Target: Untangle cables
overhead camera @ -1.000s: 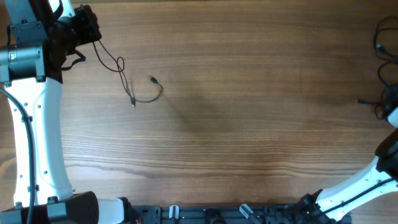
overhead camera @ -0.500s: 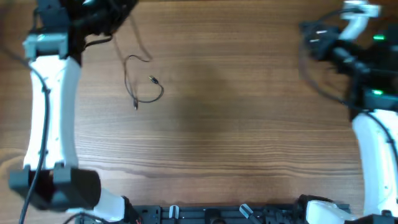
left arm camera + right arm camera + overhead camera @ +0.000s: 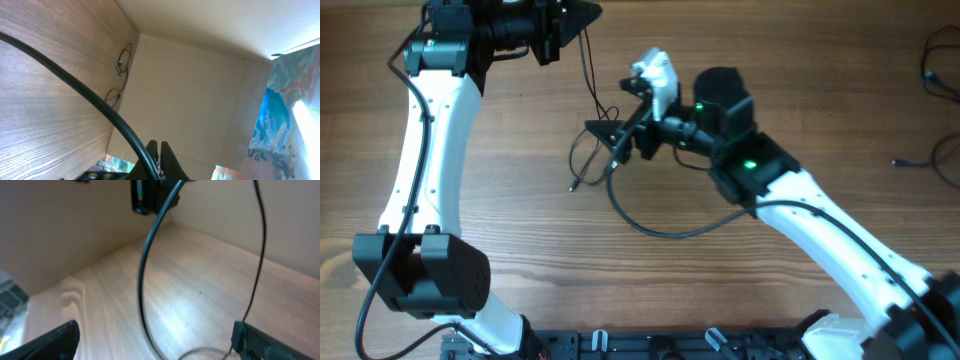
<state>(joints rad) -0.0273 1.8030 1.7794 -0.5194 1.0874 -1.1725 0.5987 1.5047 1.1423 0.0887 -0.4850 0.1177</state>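
Observation:
One thin black cable (image 3: 590, 75) hangs from my left gripper (image 3: 578, 18), which is raised at the top centre and shut on it. The cable's lower part lies in loose loops (image 3: 588, 150) on the wood, with a plug tip (image 3: 572, 186) at the left. My right gripper (image 3: 610, 142) stands open right at those loops. In the right wrist view the thin cable (image 3: 261, 255) runs down to the right fingertip (image 3: 242, 332) and touches it; the gripper (image 3: 155, 345) is wide open. In the left wrist view the left gripper (image 3: 159, 151) is shut.
More thin black cables (image 3: 935, 70) lie at the table's far right edge, also seen in the left wrist view as cables (image 3: 122, 60). The right arm's own thicker black wire (image 3: 660, 231) loops in the air beside it. The wall lies behind the table's far edge.
Both arms swung in from the table's sides to the upper middle. The left gripper carried the cable right. The right gripper came over the loops and opened.

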